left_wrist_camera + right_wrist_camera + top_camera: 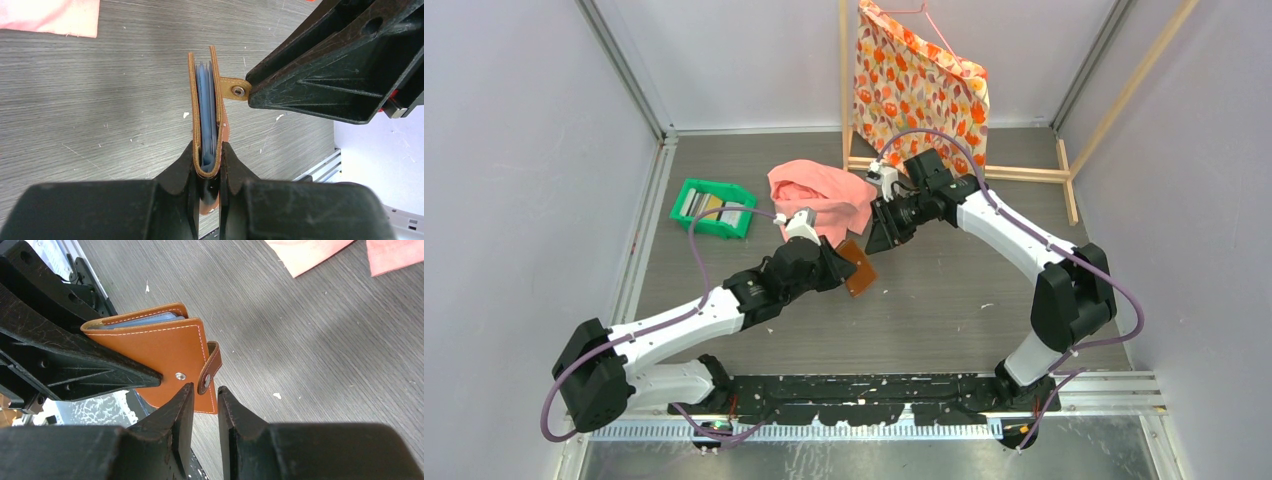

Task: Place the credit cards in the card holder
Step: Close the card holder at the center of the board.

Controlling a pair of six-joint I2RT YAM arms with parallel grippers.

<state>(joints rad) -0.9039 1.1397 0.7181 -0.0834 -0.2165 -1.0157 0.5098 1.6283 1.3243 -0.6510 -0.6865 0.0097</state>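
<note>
Left hand: the left hand [207, 152] is clenched on the fold end of the card holder [165, 355], holding it on edge over the surface [310, 340].
Card holder: it is folded nearly closed, with its two brown covers a little apart at the free end. Pale blue-grey leaves [206, 115] show between them. I cannot tell whether these are bare pockets or credit cards in pockets.
Snap tab: the snap tab [211, 360] curls loose off the cover and is not pressed onto its stud [180, 375].
Right hand: the right hand [202, 390] has its fingers narrowly apart with the tab's end between them. I cannot tell whether they pinch it.
Step in hand: this looks like work on the tab, either to fasten or to open the holder.
Done: the holder is gripped, and no loose card lies near it.
Left: the snap is unfastened, and whether any cards remain to go in is unclear.
Surface: grey wood-grain, with small white flecks.
Pink cloth: the pink cloth [819, 195] lies crumpled just beyond the hands.
Green tray: the green tray [709, 185] sits to the left, well apart from the holder. It holds flat pale pieces too small to name, possibly cards waiting.
Back: a wooden frame [844, 80] carries a hanging orange-flowered cloth [919, 85].
Room: plain pale walls [524, 150] stand on three sides.
</note>
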